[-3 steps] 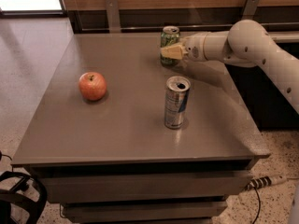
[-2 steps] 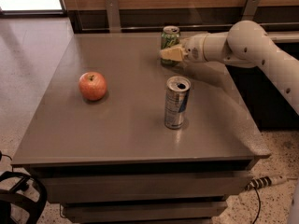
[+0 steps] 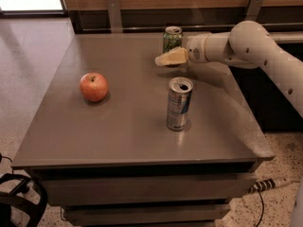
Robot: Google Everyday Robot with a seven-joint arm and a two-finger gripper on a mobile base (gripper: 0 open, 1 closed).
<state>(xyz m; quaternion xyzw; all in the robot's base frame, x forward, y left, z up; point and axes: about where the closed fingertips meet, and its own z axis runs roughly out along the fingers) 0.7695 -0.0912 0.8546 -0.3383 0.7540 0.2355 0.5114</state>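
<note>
My gripper [image 3: 166, 58] reaches in from the right on a white arm [image 3: 246, 44] and hovers just in front of a green can [image 3: 172, 38] at the back of the grey table [image 3: 118, 126]. The green can stands upright, partly hidden behind the gripper, and I cannot see whether they touch. A silver can [image 3: 179, 103] with an open top stands upright in front of the gripper, nearer the table's middle. A red apple [image 3: 93, 86] lies to the left, well away from the gripper.
A wooden wall panel with metal brackets [image 3: 112, 11] runs behind the table. Tiled floor lies on the left. A black object [image 3: 19, 200] sits on the floor at lower left, and a cable [image 3: 267, 186] at lower right.
The gripper has shifted slightly to the left and toward the table's front, staying by the green can. The cans and the apple have not moved.
</note>
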